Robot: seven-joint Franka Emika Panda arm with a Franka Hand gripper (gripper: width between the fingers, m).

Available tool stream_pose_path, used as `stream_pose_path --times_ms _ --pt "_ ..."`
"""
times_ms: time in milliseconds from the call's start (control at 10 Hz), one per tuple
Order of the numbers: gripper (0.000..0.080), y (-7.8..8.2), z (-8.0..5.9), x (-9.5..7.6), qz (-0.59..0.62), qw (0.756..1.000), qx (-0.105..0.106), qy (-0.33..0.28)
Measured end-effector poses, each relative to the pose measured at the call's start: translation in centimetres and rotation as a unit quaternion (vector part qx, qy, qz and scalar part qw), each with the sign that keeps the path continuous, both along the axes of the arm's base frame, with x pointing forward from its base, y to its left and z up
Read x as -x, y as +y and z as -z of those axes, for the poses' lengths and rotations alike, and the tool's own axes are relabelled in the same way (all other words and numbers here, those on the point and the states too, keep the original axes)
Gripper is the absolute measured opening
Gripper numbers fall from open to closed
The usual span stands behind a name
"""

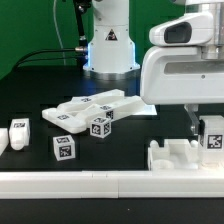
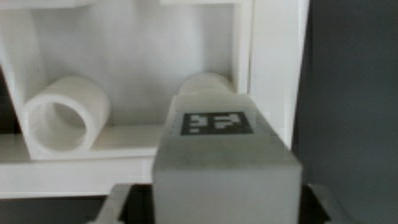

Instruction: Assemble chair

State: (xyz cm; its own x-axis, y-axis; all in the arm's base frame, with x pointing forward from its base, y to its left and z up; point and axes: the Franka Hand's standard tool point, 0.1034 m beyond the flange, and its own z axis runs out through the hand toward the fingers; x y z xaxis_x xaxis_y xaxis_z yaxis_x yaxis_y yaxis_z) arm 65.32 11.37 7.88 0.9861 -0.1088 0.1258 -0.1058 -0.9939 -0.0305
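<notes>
The desk (image 1: 30,95) is black beneath a green backdrop (image 1: 35,25), and the robot arm (image 1: 108,40) is glossy white with a pale blue glow round its foot. The chair pieces are all white: black-and-white square tags show on the flat slabs (image 1: 95,105), the two cubes (image 1: 100,126), the small block (image 1: 18,132) and the tagged block (image 1: 212,135), while the frame piece (image 1: 170,155) and the border rail (image 1: 100,185) look plain white. In the wrist view the tagged block (image 2: 214,160) is shaded greyish white, its tag black with white marks, against the white frame piece (image 2: 68,115) and dark grey desk (image 2: 356,80).
</notes>
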Motion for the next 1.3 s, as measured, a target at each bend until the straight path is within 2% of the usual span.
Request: stream_pose_path --times_ms 200,300,400,500,700,900,1000,1100,1200,1300 --pt "0.0284 -0.04 0.05 -0.11 0.093 0.996 -0.010 -0.001" --pt "0.0284 -0.13 0.06 -0.12 0.172 0.985 -0.018 0.000" --pt "0.0284 -0.12 0.06 0.00 0.285 0.958 -0.030 0.003" --pt "0.0284 -0.13 0.10 0.16 0.399 0.916 -0.041 0.009" --pt "0.0284 -0.53 0.17 -0.09 0.525 0.848 -0.069 0.029" --pt "0.0284 -0.63 0.24 -0.05 0.576 0.813 -0.079 0.035" --pt "0.0363 -0.61 0.26 -0.04 0.584 0.807 -0.080 0.035" --pt "0.0363 -0.58 0.28 -0.04 0.580 0.810 -0.080 0.035" --pt "0.0500 -0.58 0.29 -0.04 0.546 0.834 -0.075 0.033" --pt "0.0617 -0.26 0.17 -0.15 0.454 0.888 -0.064 0.027"
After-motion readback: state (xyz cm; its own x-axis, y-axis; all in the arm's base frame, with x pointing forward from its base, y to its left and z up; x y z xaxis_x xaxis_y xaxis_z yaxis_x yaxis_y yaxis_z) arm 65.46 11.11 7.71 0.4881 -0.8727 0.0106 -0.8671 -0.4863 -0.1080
